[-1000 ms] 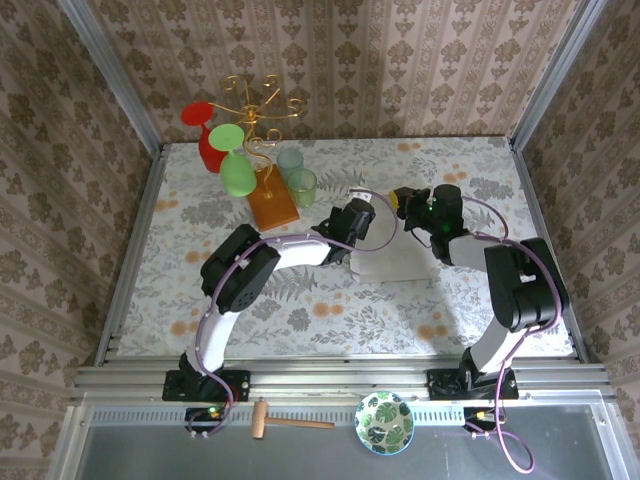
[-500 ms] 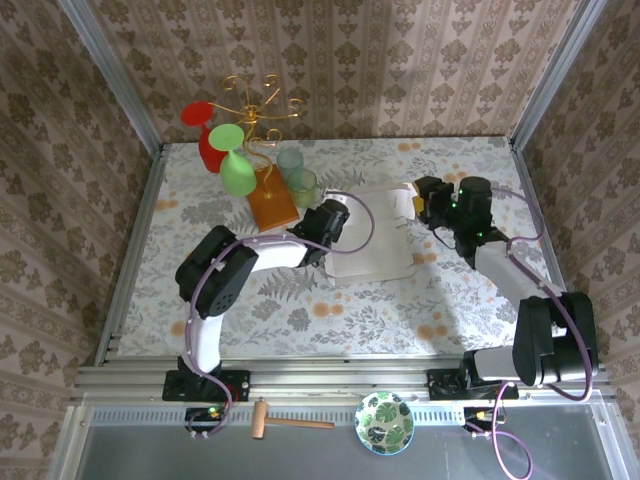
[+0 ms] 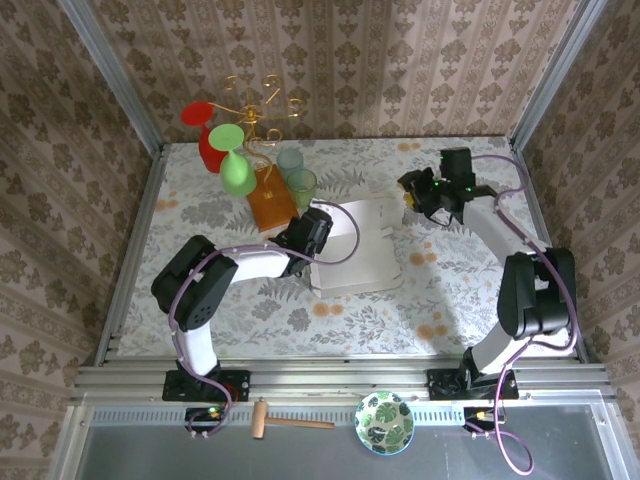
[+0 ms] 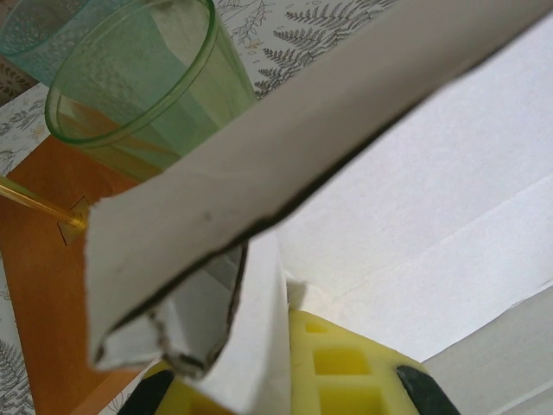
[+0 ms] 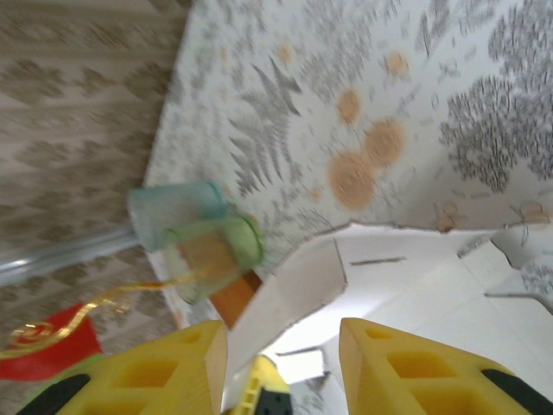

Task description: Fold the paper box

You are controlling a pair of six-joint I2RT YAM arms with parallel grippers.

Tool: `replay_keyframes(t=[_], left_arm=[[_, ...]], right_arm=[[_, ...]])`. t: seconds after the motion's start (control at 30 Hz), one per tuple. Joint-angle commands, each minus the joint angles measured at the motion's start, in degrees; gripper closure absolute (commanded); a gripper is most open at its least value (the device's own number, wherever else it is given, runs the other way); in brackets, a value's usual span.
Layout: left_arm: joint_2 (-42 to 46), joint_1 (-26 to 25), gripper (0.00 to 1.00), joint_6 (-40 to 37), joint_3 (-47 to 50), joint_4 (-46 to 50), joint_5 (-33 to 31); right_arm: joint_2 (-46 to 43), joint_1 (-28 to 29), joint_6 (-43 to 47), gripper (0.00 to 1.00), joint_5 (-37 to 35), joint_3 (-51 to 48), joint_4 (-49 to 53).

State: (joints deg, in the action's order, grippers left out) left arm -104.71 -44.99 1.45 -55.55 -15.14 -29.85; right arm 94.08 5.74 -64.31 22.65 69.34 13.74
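Left arm (image 3: pixel 255 262) has jaws shut; right arm (image 3: pixel 495 217) has jaws apart.

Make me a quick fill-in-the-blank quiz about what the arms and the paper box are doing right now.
The left gripper is ___ on the paper box at its edge.
The right gripper has its jaws ___, with nothing between them.
The cup nearest the paper box is coloured ___.
Missing words: shut; open; green.

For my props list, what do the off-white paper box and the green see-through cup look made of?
Off-white paper box: thin cardboard, matte, with a rough greyish fibrous cut edge. Green see-through cup: probably plastic, glossy and translucent; glass isn't ruled out.
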Motion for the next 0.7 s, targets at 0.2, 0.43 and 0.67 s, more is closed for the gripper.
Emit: replay_keyframes(t=[0.2, 0.43, 0.67], left_arm=[[0.16, 0.17, 1.00, -4.13, 0.47, 6.17, -1.19], [-0.49, 0.41, 1.00, -4.01, -0.20, 6.96, -1.53], [-1.30, 0.42, 1.00, -3.73, -1.26, 6.93, -1.71]], right_arm=[[5.83, 2.69, 4.99, 0.63, -1.54, 6.81, 6.94], [2.01, 2.97, 5.59, 0.64, -2.80, 6.72, 8.87], [4.57, 2.99, 6.19, 0.64, -2.53, 7.78, 6.66]])
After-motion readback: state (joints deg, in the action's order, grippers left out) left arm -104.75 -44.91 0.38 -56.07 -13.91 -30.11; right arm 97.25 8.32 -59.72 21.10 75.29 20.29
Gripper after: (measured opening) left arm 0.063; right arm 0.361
